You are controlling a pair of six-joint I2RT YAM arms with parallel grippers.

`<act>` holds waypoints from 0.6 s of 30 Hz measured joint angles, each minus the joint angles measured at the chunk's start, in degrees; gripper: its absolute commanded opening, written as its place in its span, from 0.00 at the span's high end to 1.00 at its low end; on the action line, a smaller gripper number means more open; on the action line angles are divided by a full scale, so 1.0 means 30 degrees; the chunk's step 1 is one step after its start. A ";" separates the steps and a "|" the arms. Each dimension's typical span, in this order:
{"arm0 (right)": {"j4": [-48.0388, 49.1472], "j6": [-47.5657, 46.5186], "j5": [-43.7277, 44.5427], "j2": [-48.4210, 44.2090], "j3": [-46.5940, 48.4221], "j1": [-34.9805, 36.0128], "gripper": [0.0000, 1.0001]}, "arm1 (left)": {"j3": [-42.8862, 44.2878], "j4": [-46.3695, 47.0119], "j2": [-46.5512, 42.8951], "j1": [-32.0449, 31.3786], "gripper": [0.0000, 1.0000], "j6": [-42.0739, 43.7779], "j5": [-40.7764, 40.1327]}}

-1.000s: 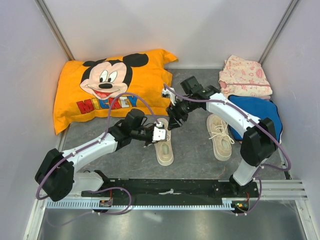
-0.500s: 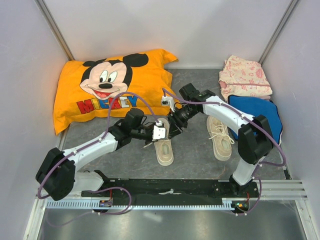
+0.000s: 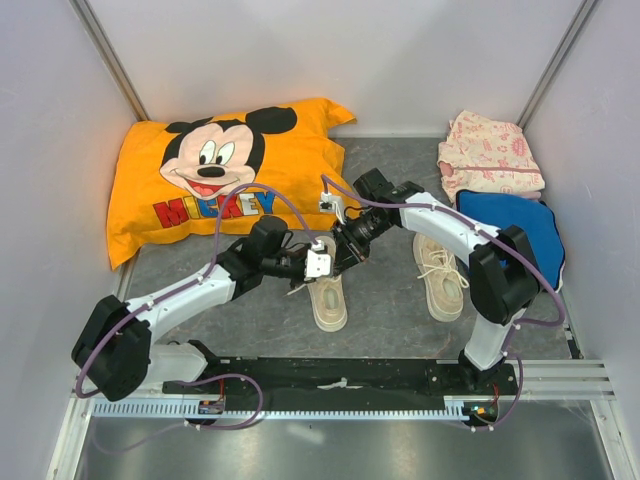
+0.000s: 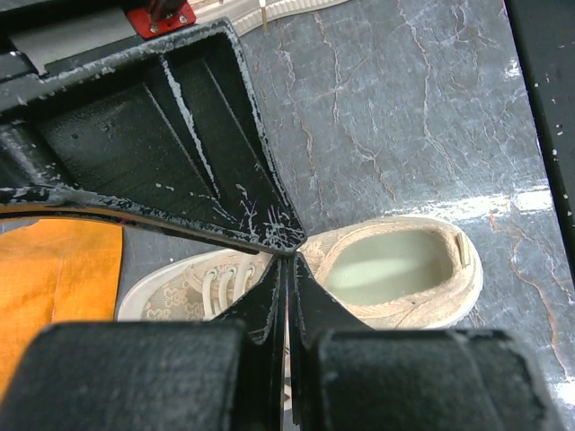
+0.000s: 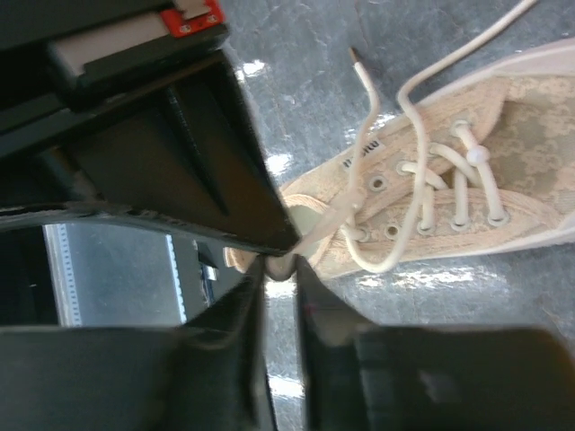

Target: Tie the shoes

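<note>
Two cream shoes lie on the grey floor: one in the middle [image 3: 328, 302], one to the right [image 3: 440, 275]. Both grippers meet tip to tip over the middle shoe's [image 4: 395, 269] laced front. My left gripper [image 3: 326, 263] [image 4: 287, 269] is shut, pinching a white lace. That lace [image 5: 334, 224] runs up from the shoe's [image 5: 467, 206] eyelets to the meeting point. My right gripper [image 3: 342, 256] [image 5: 281, 265] has its jaws narrowed onto the same lace, which fills the gap at its tips. A second lace end [image 5: 364, 99] lies loose.
An orange Mickey pillow [image 3: 215, 180] fills the back left. A folded pink cloth [image 3: 490, 150] and a blue bundle [image 3: 515, 225] sit at the back right, next to the right shoe. A black base rail [image 3: 330, 375] runs along the near edge.
The right gripper dropped down and toward the near edge to meet the left gripper's tips, and its jaws narrowed onto the lace. The left arm and both shoes stayed put.
</note>
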 measured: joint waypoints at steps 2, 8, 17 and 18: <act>-0.0007 0.0066 -0.0233 0.0029 0.0000 0.0029 1.00 | 0.0000 -0.0015 0.0029 0.0036 0.95 0.0000 -0.0168; 0.0160 -0.0109 -0.0087 0.0029 -0.0007 0.0015 1.00 | 0.0007 -0.0481 -0.0015 0.0233 0.56 -0.0117 -0.0364; 0.0168 -0.0168 -0.0029 0.0029 -0.0066 0.0007 1.00 | 0.0029 -0.3563 -0.0568 0.5246 0.55 0.3402 -0.0248; 0.0175 -0.0168 -0.0022 0.0022 -0.0066 0.0007 1.00 | 0.0044 -0.3912 -0.0277 0.5391 0.55 0.3949 -0.0248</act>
